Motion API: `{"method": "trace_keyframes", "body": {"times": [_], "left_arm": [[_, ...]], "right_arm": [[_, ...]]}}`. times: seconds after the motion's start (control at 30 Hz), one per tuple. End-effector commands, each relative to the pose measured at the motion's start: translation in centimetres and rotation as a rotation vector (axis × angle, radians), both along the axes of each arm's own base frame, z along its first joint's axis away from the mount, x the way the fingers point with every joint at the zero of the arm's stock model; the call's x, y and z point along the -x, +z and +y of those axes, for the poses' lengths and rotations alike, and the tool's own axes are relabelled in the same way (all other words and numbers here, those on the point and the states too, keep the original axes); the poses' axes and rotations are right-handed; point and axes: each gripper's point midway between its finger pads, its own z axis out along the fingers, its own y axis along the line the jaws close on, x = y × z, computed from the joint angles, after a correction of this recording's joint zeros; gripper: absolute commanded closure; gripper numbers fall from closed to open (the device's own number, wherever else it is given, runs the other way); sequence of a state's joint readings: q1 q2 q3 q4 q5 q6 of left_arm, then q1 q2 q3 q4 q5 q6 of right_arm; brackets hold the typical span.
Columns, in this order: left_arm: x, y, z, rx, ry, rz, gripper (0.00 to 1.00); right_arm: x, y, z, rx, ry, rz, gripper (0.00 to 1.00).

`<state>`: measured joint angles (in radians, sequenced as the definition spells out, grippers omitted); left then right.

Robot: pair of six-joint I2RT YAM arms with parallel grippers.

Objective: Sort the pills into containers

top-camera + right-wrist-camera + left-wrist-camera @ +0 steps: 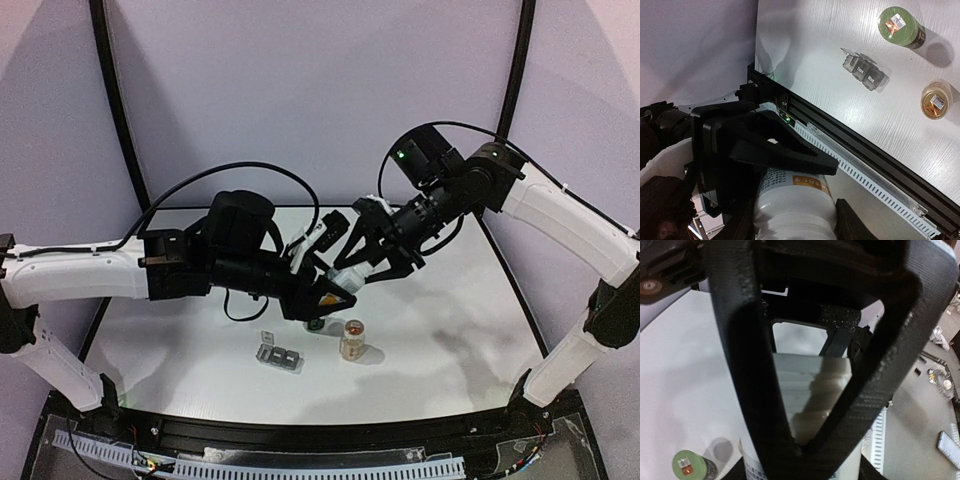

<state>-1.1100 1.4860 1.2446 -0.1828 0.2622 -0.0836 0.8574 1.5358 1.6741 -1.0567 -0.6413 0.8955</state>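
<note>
The pill box (279,357) is seen on the table (450,330), just left of an amber bottle (352,340), with the left gripper (325,298) and right gripper (350,268) tip to tip above them. From the left wrist, a green-capped bottle (690,465) is shown; whether the fingers (740,370) are closed cannot be told. From the right wrist, a white bottle (795,205) is seen clamped between the fingers, the pill box well apart.

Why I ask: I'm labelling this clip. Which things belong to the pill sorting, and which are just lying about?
Job in hand:
- pill box
- white bottle, held over the table edge
- green bottle
- amber bottle

Lying about, off the table:
- what looks like a phone
- loose bits
</note>
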Motion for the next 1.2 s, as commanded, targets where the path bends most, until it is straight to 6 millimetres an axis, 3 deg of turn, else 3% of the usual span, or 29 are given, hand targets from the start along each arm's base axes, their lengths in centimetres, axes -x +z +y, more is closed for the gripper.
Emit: {"method": "trace_keyframes", "body": {"times": [0.0, 0.13, 0.27, 0.33, 0.37, 0.53, 0.6, 0.77, 0.9, 1.0, 1.17], "left_arm": [[-0.4, 0.9, 0.1, 0.016, 0.009, -0.028, 0.68], [0.1, 1.0, 0.6, 0.017, -0.022, -0.07, 0.97], [1.2, 1.3, 1.4, 0.032, -0.085, -0.132, 0.99], [1.5, 1.6, 1.9, 0.041, -0.099, -0.168, 0.99], [1.5, 1.8, 2.2, 0.043, -0.094, -0.186, 0.99], [0.8, 2.2, 3.6, 0.024, -0.049, -0.288, 0.99], [-0.4, 2.3, 4.1, -0.002, 0.011, -0.346, 0.99], [-6.6, 4.1, 6.3, -0.083, 0.339, -0.59, 0.99], [-9.3, 5.5, 7.6, -0.17, 0.521, -0.846, 0.99], [-9.1, 6.4, 7.4, -0.144, 0.535, -0.939, 0.99], [-8.1, 6.3, 6.5, -0.114, 0.461, -0.932, 0.99]], "right_arm": [[0.8, 1.8, 0.2, -0.063, 0.037, -0.044, 0.75], [1.2, 3.2, 0.2, -0.139, 0.096, -0.131, 0.56], [1.8, 4.6, -0.2, -0.196, 0.149, -0.233, 0.28], [2.1, 5.3, -0.5, -0.226, 0.166, -0.27, 0.05], [2.2, 5.6, -0.7, -0.236, 0.166, -0.293, 0.02], [1.3, 6.5, -2.5, -0.211, 0.099, -0.425, 0.02], [0.6, 6.4, -3.5, -0.163, 0.047, -0.465, 0.02], [-2.3, 5.2, -5.6, 0.013, -0.124, -0.493, 0.02], [-3.5, 6.9, -3.9, -0.048, -0.17, -0.448, 0.02], [-4.1, 7.7, -1.6, -0.126, -0.167, -0.339, 0.02], [-4.5, 8.6, 1.9, -0.224, -0.114, -0.186, 0.03]]}}
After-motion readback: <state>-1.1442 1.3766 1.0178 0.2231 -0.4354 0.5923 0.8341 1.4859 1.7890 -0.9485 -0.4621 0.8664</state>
